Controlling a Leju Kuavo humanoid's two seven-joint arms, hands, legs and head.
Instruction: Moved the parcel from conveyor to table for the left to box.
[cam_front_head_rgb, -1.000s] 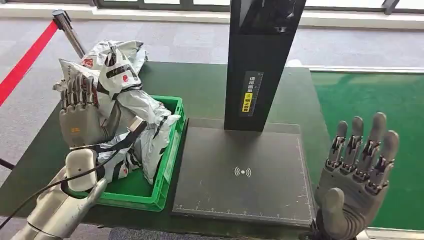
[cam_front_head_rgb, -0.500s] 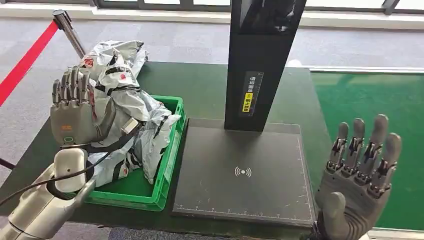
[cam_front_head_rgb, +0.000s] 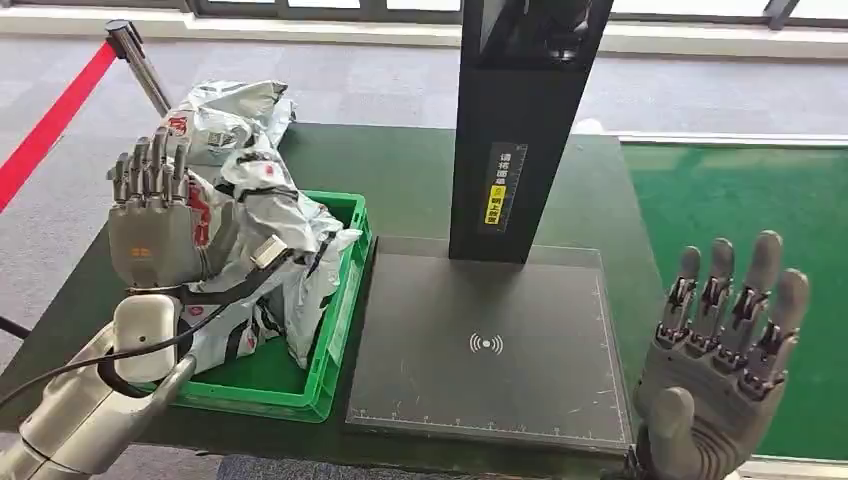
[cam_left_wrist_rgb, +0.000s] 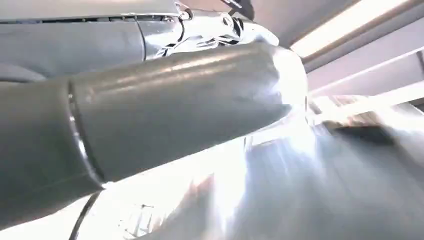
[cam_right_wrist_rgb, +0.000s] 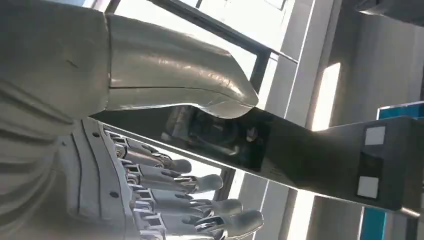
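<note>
Head view. Left hand (cam_front_head_rgb: 150, 235) at left of frame, back toward the camera, fingers upright and pressed together, set against the silver parcels (cam_front_head_rgb: 250, 215); whether it grips one, cannot tell. Parcels are heaped in the green box (cam_front_head_rgb: 335, 330) at lower left, the pile spilling over the box's far rim toward the upper left. Box sits on the dark green worktop (cam_front_head_rgb: 410, 180), just beside the black scan pad (cam_front_head_rgb: 485, 345) at centre. Black post (cam_front_head_rgb: 520, 130) rises from the pad's far edge. Right hand (cam_front_head_rgb: 720, 375) at lower right, raised, fingers spread, holding nothing. Green conveyor (cam_front_head_rgb: 740, 250) along the right edge.
</note>
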